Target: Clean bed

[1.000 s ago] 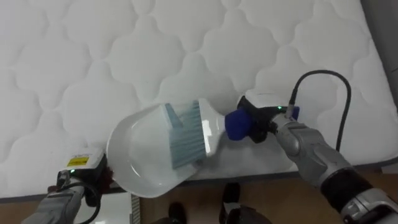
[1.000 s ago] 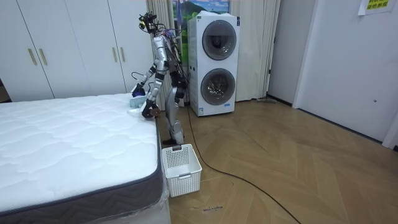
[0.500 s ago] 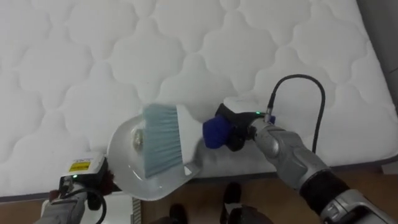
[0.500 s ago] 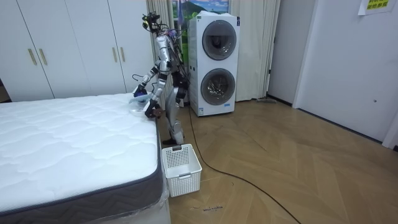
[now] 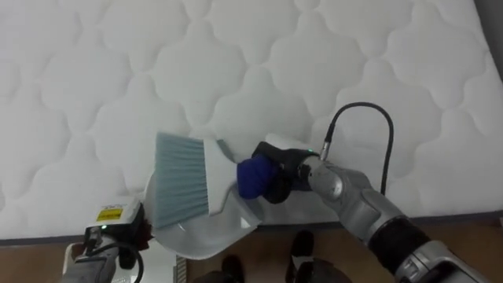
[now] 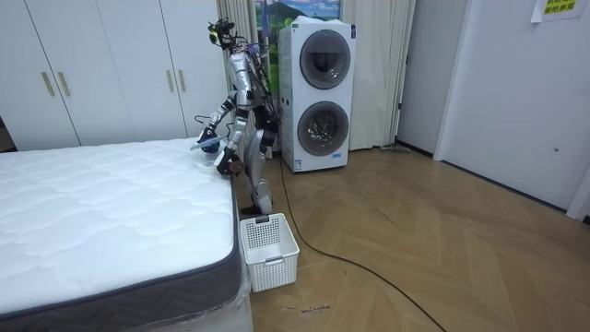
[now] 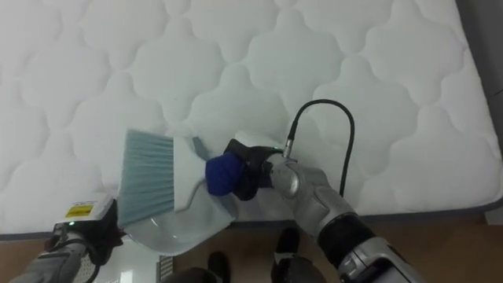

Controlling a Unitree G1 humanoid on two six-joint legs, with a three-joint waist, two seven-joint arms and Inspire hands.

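Note:
A hand brush with pale blue bristles and a white handle lies over a white dustpan at the near edge of the white quilted mattress. My right hand is shut on the white handle, just right of the pan. At the lower left, my left hand holds the dustpan by its left side, with the pan jutting past the mattress edge. The bristles stand over the pan's left part. In the room view I stand at the bed's far corner with both hands at the mattress edge.
A white laundry basket stands on the wood floor by the bed's side. A stacked washer and dryer rise behind me, with white wardrobes along the wall. Open floor lies to the room view's right.
The right hand has swept the brush to the left across the dustpan, and the bristles now stand over its left side. The dustpan has sunk slightly toward the mattress edge.

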